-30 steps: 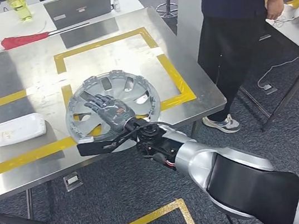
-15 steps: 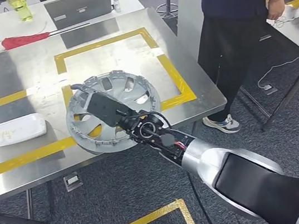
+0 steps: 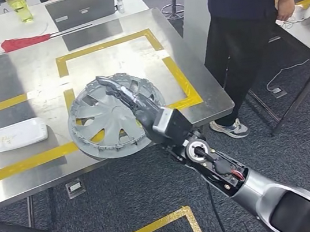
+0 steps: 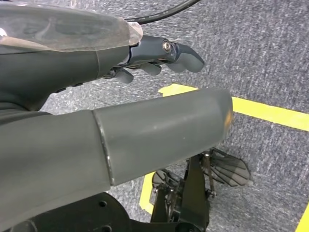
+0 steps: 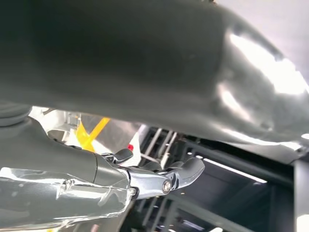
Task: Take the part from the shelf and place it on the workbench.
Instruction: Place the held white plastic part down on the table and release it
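Right hand open, fingers over hubcap

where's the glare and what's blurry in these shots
Head view: sharp; overhead light glares off the steel workbench behind the wheel cover. Left wrist view: left hand and carpet fairly clear. Right wrist view: the thumb looms soft and dark with bright highlights; the right hand is sharper.

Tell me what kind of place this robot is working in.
Most likely a robotics lab or test workshop: a steel workbench marked with yellow tape, a car wheel cover as the work part, carpet with taped zones, and a laptop on a desk behind.
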